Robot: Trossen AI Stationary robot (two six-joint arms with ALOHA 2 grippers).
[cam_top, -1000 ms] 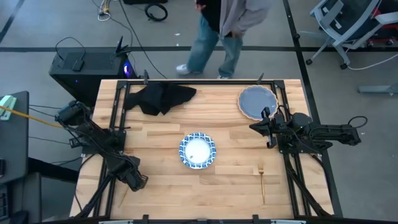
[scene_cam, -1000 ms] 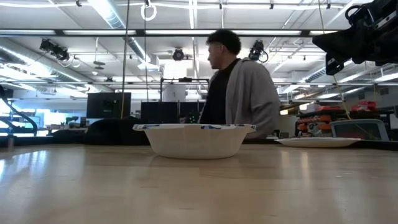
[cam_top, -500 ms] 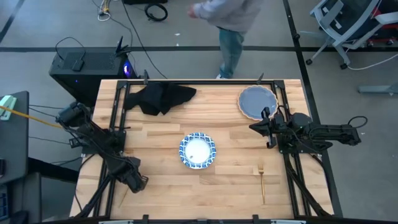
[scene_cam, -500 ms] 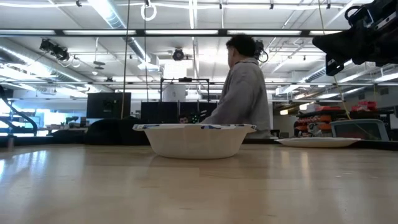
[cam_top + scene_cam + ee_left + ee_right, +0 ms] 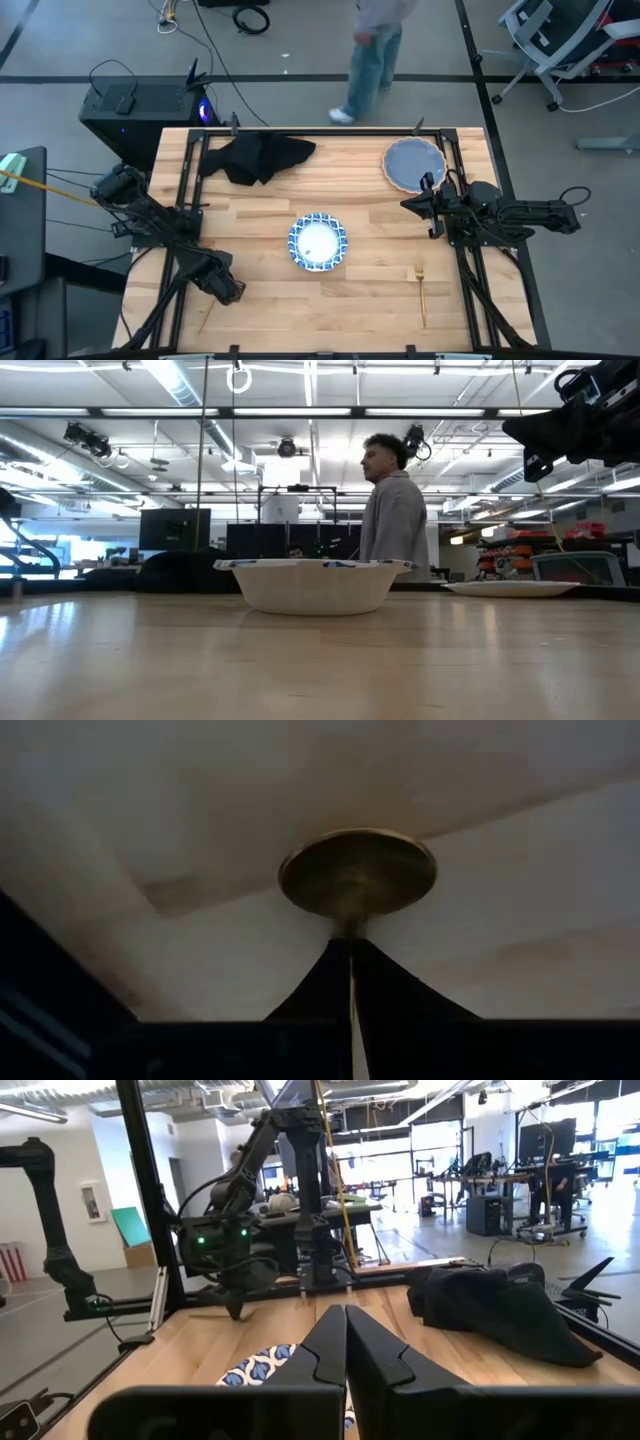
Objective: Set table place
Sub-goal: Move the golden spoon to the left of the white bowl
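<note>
My left gripper (image 5: 228, 290) is at the table's near left, shut on the thin gold spoon (image 5: 357, 875). The spoon's handle (image 5: 206, 320) runs out toward the near edge. My right gripper (image 5: 432, 207) is shut and empty, and hovers at the right, just near of the round blue-grey plate (image 5: 414, 163). The blue-and-white patterned dish (image 5: 318, 242) rests on its base mid-table. The gold fork (image 5: 422, 293) lies flat at the near right. The black napkin (image 5: 258, 155) lies bunched at the far left. My left gripper pinches the spoon's neck (image 5: 350, 925), right behind the bowl, between its two fingertips. The round bowl sticks out past the fingertips over the wood. I cannot tell whether the spoon touches the table.
Black metal rails (image 5: 190, 200) edge the table (image 5: 370, 310). A person (image 5: 375, 50) walks on the floor beyond the far edge. In the low view the dish (image 5: 313, 585) stands in the middle and the plate (image 5: 513, 587) to the right.
My left gripper has shifted a little toward the table's right edge, and the spoon's handle has gone with it. The person behind the far edge has walked to the right. My right arm has kept still.
</note>
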